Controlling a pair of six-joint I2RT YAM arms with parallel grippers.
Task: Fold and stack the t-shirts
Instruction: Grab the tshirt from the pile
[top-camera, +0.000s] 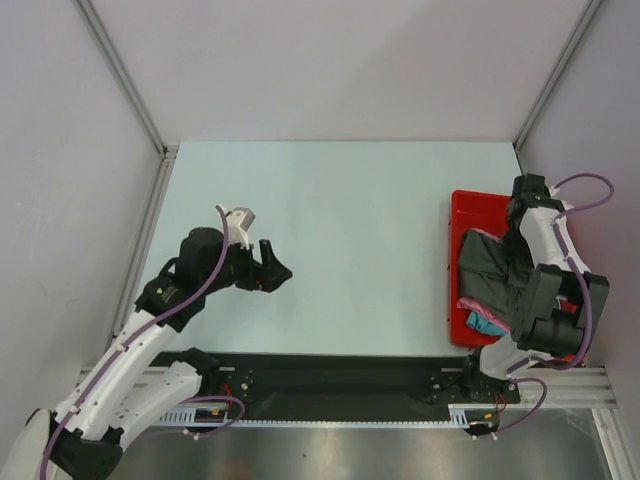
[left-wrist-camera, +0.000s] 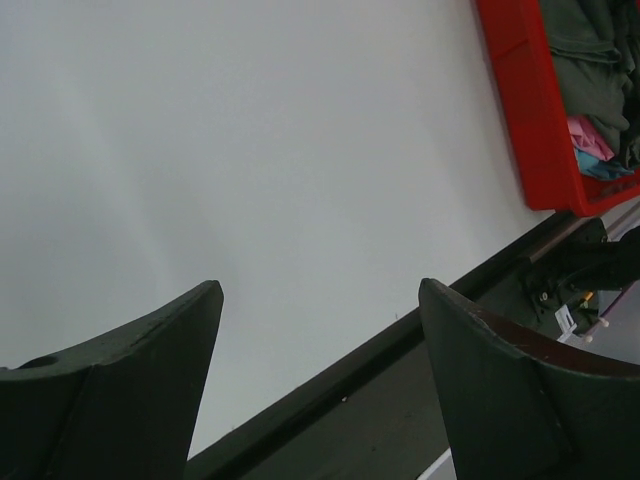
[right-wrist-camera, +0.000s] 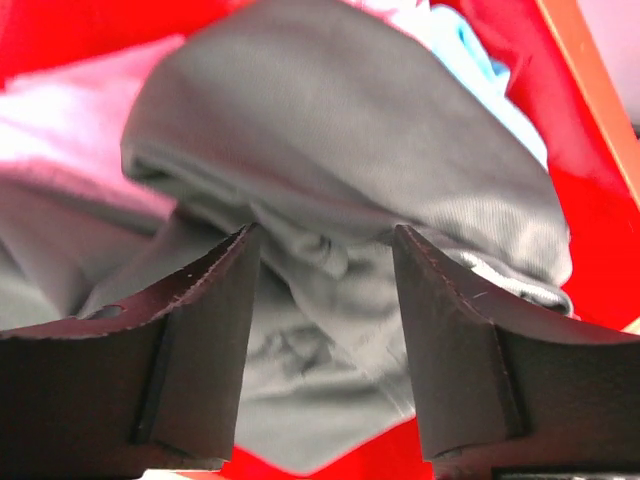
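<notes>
The t-shirts lie bunched in a red tray (top-camera: 462, 205) at the table's right edge. The charcoal-grey shirt (top-camera: 485, 262) is on top, with the pink shirt (top-camera: 468, 300) and turquoise shirt (top-camera: 490, 325) showing beneath it at the near end. My right gripper (top-camera: 523, 259) is open, down over the pile. In the right wrist view its fingers (right-wrist-camera: 325, 235) straddle a crumpled fold of the charcoal shirt (right-wrist-camera: 330, 130), with the pink shirt (right-wrist-camera: 70, 100) on the left and the turquoise shirt (right-wrist-camera: 480, 60) behind. My left gripper (top-camera: 272, 268) is open and empty above the bare table, left of centre.
The pale table top (top-camera: 350, 220) stretches from the left gripper to the tray. A black rail (top-camera: 330, 375) runs along the near edge. Grey walls enclose the table on three sides. The left wrist view shows the tray (left-wrist-camera: 520, 100) at its top right.
</notes>
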